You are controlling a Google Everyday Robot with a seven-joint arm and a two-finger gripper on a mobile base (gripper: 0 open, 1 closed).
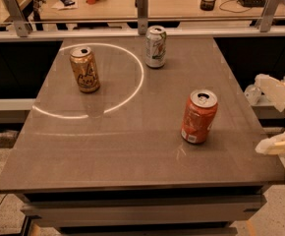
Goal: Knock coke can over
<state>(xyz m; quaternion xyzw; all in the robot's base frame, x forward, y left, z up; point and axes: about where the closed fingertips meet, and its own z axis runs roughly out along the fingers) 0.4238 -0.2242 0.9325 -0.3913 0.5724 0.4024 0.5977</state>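
The coke can (199, 116), red-orange with a silver top and a small white patch near its base, stands upright on the right part of the grey table (123, 146). My gripper (274, 117) is at the right edge of the view, just off the table's right side, to the right of the can and apart from it. Its two pale fingers are spread wide, one finger (276, 90) above and one below, with nothing between them.
A gold-tan can with a cartoon figure (85, 69) stands upright at the back left. A white-and-green can (155, 46) stands at the back middle. A bright ring of light lies on the table's left half. A railing and a desk with clutter are behind.
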